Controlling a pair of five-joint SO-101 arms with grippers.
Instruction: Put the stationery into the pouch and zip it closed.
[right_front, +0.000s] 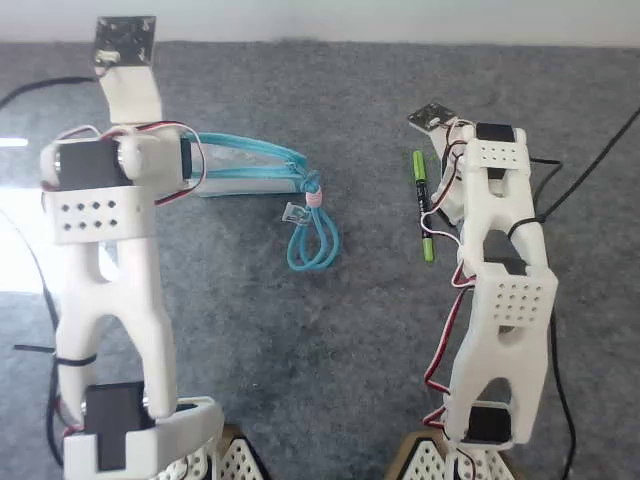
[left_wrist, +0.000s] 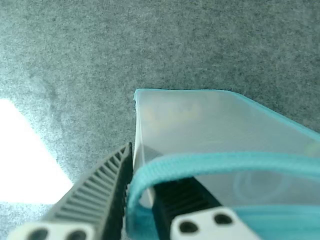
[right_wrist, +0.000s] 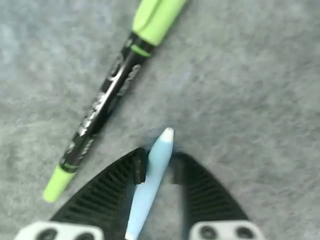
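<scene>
A clear pouch (right_front: 250, 172) with a teal zip edge lies on the grey mat at the upper left, its mouth gaping. My left gripper (left_wrist: 142, 192) is shut on the pouch (left_wrist: 200, 130) at its left end, one finger inside and one outside the teal rim. A teal cord loop (right_front: 312, 245) trails from the zip's right end. A green and black marker (right_front: 422, 205) lies on the mat beside the right arm. My right gripper (right_wrist: 157, 175) is closing on a light blue pen (right_wrist: 150, 180), just above the mat next to the marker (right_wrist: 107, 102).
Grey felt mat (right_front: 330, 340) covers the table, with open room in the middle between the arms. Red, black and white cables (right_front: 445, 340) run along the right arm. A bright white patch (right_front: 15, 250) sits at the left edge.
</scene>
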